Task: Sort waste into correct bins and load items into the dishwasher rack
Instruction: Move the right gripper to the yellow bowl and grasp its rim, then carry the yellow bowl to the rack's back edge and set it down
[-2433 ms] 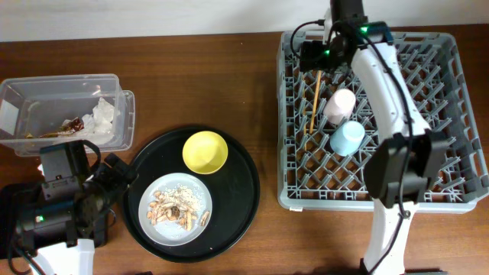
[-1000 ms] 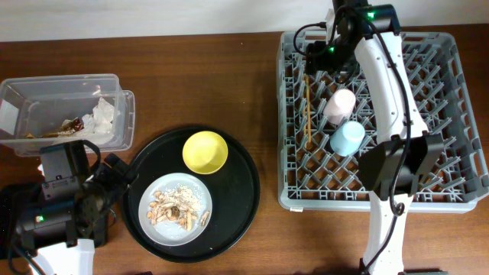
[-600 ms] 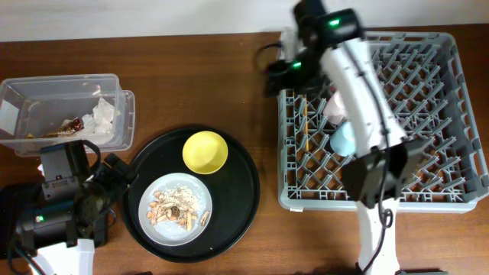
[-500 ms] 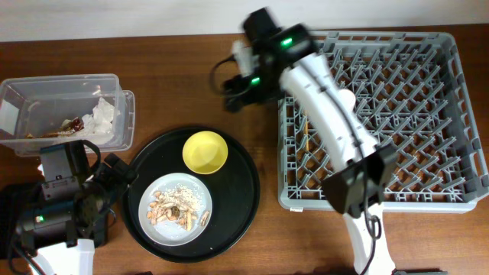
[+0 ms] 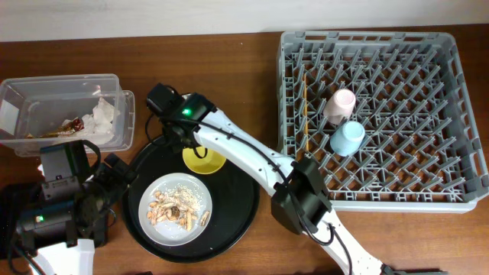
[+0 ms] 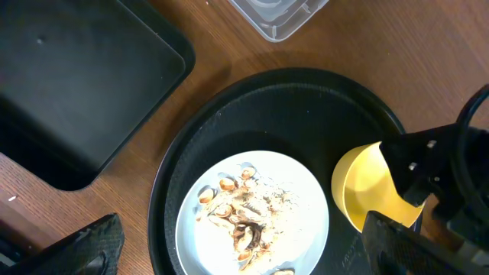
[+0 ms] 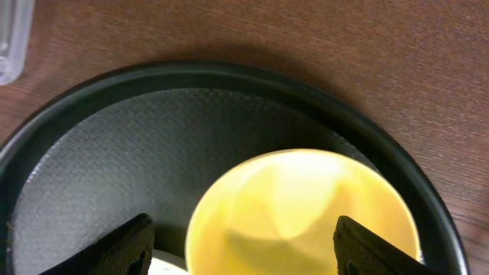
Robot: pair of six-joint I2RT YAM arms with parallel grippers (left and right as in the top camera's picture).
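My right gripper [image 5: 189, 141] is open low over the round black tray, its fingers [image 7: 122, 246] standing either side of the left rim of the small yellow bowl [image 7: 306, 214], which also shows in the overhead view [image 5: 205, 158]. The white plate [image 5: 177, 206] with beige-brown food scraps sits beside the bowl. My left gripper [image 5: 114, 195] is open and empty at the tray's left edge, above the plate [image 6: 252, 218]. In the grey dishwasher rack [image 5: 428, 114] are the pink cup [image 5: 340, 103], the light blue cup [image 5: 348, 137] and the chopsticks [image 5: 304, 107]. The clear tub [image 5: 46, 107] holds a white napkin [image 5: 103, 114] and a brown wrapper [image 5: 75, 124].
The shallow black rectangular tray [image 6: 69, 84] lies left of the round black tray [image 5: 237, 206], under my left arm. My right arm stretches across the round tray's right half from the table's front. Bare wood lies between the tub and the rack.
My right arm has swung left from the rack's far left corner, across the table, and down over the yellow bowl. The chopsticks stay in the rack. My left arm has not moved.
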